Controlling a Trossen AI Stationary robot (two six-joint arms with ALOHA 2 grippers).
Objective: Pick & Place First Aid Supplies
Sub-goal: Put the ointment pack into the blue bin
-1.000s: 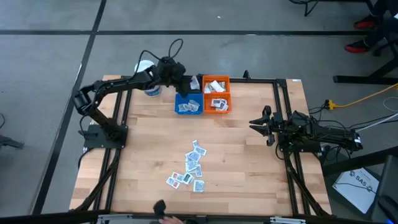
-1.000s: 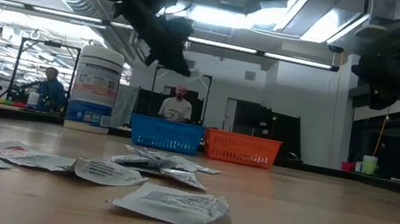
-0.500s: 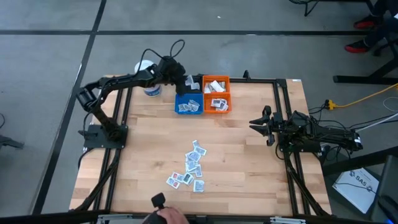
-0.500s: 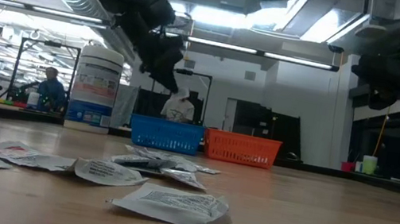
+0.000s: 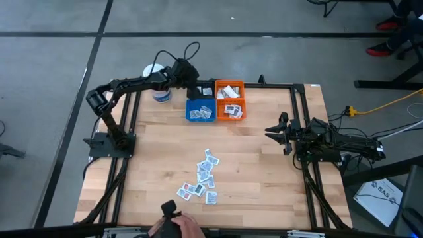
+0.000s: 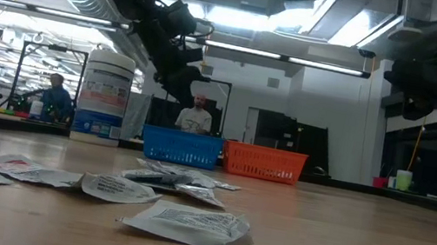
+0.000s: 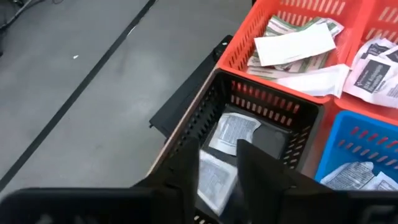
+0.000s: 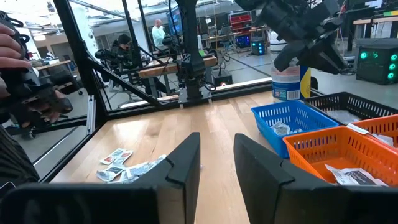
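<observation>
My left gripper (image 5: 197,90) hangs open over a black bin (image 7: 205,106) at the table's far edge, behind the blue bin (image 5: 200,110). Between its fingers the wrist view shows one white sachet (image 7: 210,180) down in the black bin, and a second sachet (image 7: 235,130) lies beyond it. More sachets fill the orange bins (image 5: 230,99) and the blue bin. A loose pile of first aid supplies (image 5: 203,178) lies flat mid-table. My right gripper (image 5: 277,132) waits open at the right edge, holding nothing.
A white lidded tub (image 5: 157,92) stands left of the bins at the far edge. A person's hand (image 5: 173,228) with a dark object reaches in at the near edge. Bare wood lies between the pile and the bins.
My left gripper has sunk toward the black bin, edged toward the far left and rolled its wrist. The white sachet that hung below its fingers in the low view no longer shows there. At the near edge, the person's hand has come further in.
</observation>
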